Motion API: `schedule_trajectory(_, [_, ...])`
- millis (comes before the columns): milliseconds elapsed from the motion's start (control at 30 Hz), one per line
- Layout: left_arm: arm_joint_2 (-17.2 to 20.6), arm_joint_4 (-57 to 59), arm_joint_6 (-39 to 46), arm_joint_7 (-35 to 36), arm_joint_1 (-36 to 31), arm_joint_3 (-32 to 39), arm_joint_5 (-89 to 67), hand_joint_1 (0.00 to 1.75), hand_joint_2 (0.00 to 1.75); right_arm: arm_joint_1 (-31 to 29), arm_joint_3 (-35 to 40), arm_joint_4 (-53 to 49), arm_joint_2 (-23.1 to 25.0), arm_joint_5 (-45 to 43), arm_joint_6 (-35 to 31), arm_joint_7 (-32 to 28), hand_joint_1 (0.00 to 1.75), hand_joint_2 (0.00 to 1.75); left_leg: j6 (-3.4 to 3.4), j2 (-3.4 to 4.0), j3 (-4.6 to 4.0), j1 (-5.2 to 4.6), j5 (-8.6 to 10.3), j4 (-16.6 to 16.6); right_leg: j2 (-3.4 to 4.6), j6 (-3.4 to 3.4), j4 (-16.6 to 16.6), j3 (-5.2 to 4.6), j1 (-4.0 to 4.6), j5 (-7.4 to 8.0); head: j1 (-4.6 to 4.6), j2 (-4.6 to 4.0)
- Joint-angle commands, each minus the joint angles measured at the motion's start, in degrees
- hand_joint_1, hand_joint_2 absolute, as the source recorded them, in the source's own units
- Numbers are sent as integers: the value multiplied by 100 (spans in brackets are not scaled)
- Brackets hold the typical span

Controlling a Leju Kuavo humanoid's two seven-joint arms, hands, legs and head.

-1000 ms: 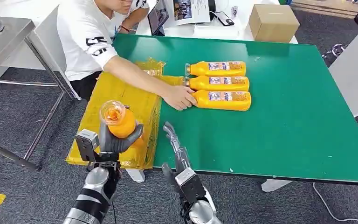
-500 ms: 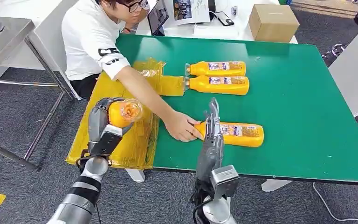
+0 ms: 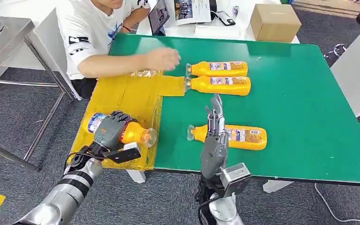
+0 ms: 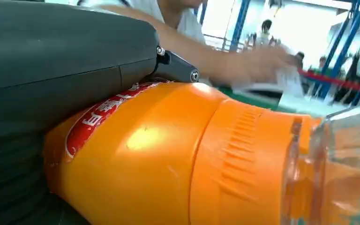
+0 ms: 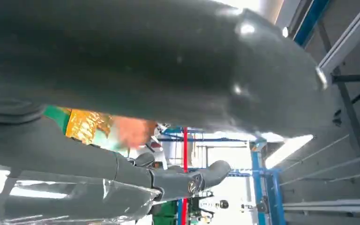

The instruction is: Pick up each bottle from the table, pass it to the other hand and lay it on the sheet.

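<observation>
The left robot hand grips an orange bottle lying on its side over the near part of the yellow sheet, its clear cap pointing right toward the sheet's edge. In the left wrist view the fingers wrap the labelled body of that bottle; whether it rests on the sheet or hangs just above it cannot be told.

The right robot hand stands over the green worktop with its fingers straight, spread and holding nothing. It overlaps the neck end of a second bottle that lies on the worktop near the front edge, cap to the left. Contact between hand and bottle cannot be told.

Two more bottles lie side by side farther back, caps left: the far one and the nearer one, whose cap touches the sheet's right flap.

A person in a white shirt sits at the far left corner, one hand held over the sheet's far end. A cardboard box sits beyond the worktop.
</observation>
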Motion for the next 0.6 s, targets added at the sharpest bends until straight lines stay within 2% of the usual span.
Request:
schedule_trajectory(33, [213, 1021, -265, 105, -378, -321, -227, 175, 175, -203, -160, 545, -98, -4, 185, 13, 0, 0, -8, 2, 30, 7, -6, -6, 7, -9, -9, 30, 7, -4, 0, 0])
schedule_trajectory(167, [214, 1106, -464, 112, -276, -289, -263, 175, 175, -213, -185, 795, -41, -2, 313, 13, 0, 0, -5, 8, 28, 4, -5, -9, 13, -6, -11, 27, 4, 0, 0, 0])
schedule_trajectory(200, [234, 1134, -496, 157, -260, -334, -349, 175, 175, -220, -185, 881, -29, -3, 367, 13, 0, 0, -10, 13, 55, 9, -14, -10, 22, -12, -14, 54, 8, -6, 0, 0])
schedule_trajectory(300, [254, 1158, -495, 221, -251, -378, -437, 175, 175, -218, -187, 953, -22, 7, 394, 13, 0, 0, -6, 8, 28, 3, -3, -9, 13, -6, -10, 28, 3, 1, -2, 0])
schedule_trajectory(333, [254, 1158, -495, 221, -251, -378, -437, 175, 175, -218, -187, 953, -22, 7, 394, 13, 0, 0, -8, 10, 44, 5, -7, -11, 17, -10, -11, 42, 4, -2, 0, 0])
schedule_trajectory(367, [238, 1178, -538, 272, -248, -370, -445, 120, 175, -219, -202, 1035, 0, -17, 424, 13, 0, 0, -9, 10, 47, 6, -7, -10, 17, -10, -12, 45, 5, -2, 0, 0])
schedule_trajectory(400, [216, 1196, -580, 315, -234, -383, -473, 0, 175, -204, -222, 1092, 7, -31, 445, 13, 0, 0, -12, 12, 62, 10, -10, -12, 21, -13, -15, 61, 9, -4, -2, 0])
schedule_trajectory(567, [185, 1195, -883, 323, -195, -357, -444, 0, 175, -244, -268, 1312, 77, -27, 504, 13, 0, 0, -15, 14, 86, 12, -13, -17, 26, -18, -18, 81, 11, -6, 0, 0])
schedule_trajectory(600, [171, 1124, -1159, 246, -146, -231, -294, 0, 175, -252, -331, 1391, 129, -3, 528, 13, 0, 0, -10, 14, 69, 10, -10, -12, 23, -13, -16, 67, 9, -2, 0, 0])
